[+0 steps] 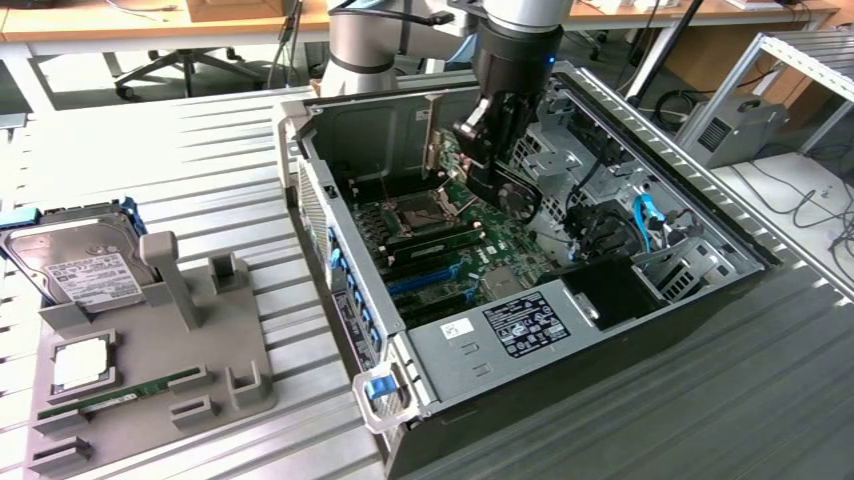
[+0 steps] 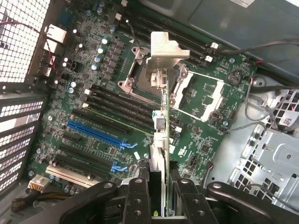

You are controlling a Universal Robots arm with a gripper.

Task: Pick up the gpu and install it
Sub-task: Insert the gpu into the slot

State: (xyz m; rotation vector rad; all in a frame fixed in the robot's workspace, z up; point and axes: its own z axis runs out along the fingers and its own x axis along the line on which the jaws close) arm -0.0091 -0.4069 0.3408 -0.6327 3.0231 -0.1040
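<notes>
My gripper hangs over the open computer case, shut on the gpu. In the wrist view the gpu appears edge-on as a thin board running out from between the black fingers. Its silver end bracket is at the far end, above the CPU socket. The card is held above the green motherboard and touches no slot. The long blue slot lies off to one side of it.
On the exterior view's left a grey holder carries a silver hard drive, a CPU and a green RAM stick. Case walls, a drive cage and cables surround the motherboard.
</notes>
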